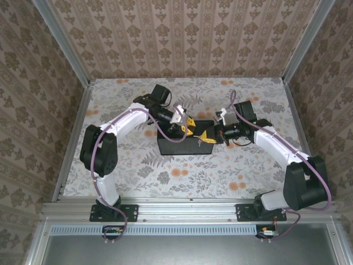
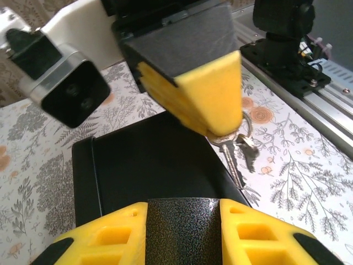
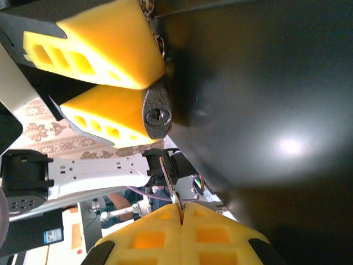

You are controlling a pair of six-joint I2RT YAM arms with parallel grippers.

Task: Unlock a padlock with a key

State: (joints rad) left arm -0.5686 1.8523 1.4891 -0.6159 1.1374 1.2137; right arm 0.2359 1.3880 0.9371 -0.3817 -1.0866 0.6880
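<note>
My left gripper (image 2: 183, 208) is shut on the padlock (image 2: 183, 232), a dark speckled metal block wedged between its yellow fingers (image 2: 99, 237). From the right wrist view the padlock's (image 3: 157, 113) round keyhole end faces my right gripper (image 3: 182, 208), which is shut on the key (image 3: 170, 182). The key's blade points up at the keyhole, a short gap below it. In the left wrist view the right gripper's yellow tip (image 2: 212, 94) hangs over the box with the key ring and spare keys (image 2: 236, 154) dangling. From above, the left gripper (image 1: 186, 126) and right gripper (image 1: 207, 136) meet over the box.
A black box (image 1: 182, 146) lies under both grippers, its dark lid (image 2: 154, 160) close below the fingers and its side (image 3: 265, 110) beside the right gripper. Floral table cloth (image 1: 165, 174) surrounds it. Aluminium frame rails (image 1: 187, 208) border the near edge.
</note>
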